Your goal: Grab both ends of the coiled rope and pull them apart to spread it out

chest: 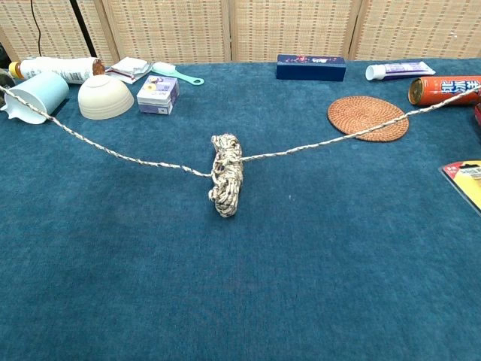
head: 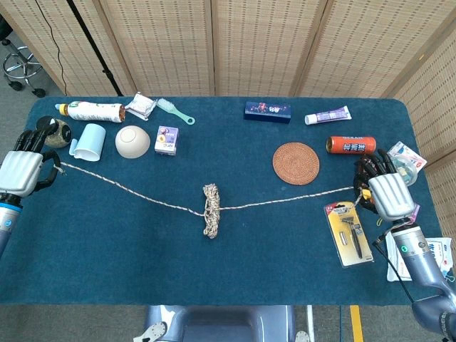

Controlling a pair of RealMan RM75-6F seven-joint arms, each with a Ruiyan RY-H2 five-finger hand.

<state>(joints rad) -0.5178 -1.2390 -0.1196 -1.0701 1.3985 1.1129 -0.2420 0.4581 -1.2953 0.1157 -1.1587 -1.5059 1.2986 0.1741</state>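
Note:
A speckled beige rope runs across the blue table, with a small coiled bundle still wound at its middle. My left hand holds the rope's left end at the table's left edge, near the blue cup. At the right edge my right hand grips the other end beside the razor pack. Both strands are lifted off the cloth and stretch nearly straight from the bundle. Neither hand shows in the chest view.
Along the back stand a blue cup, a white bowl, a small purple box, a bottle, a dark blue box and a toothpaste tube. A woven coaster, an orange can and a razor pack lie right.

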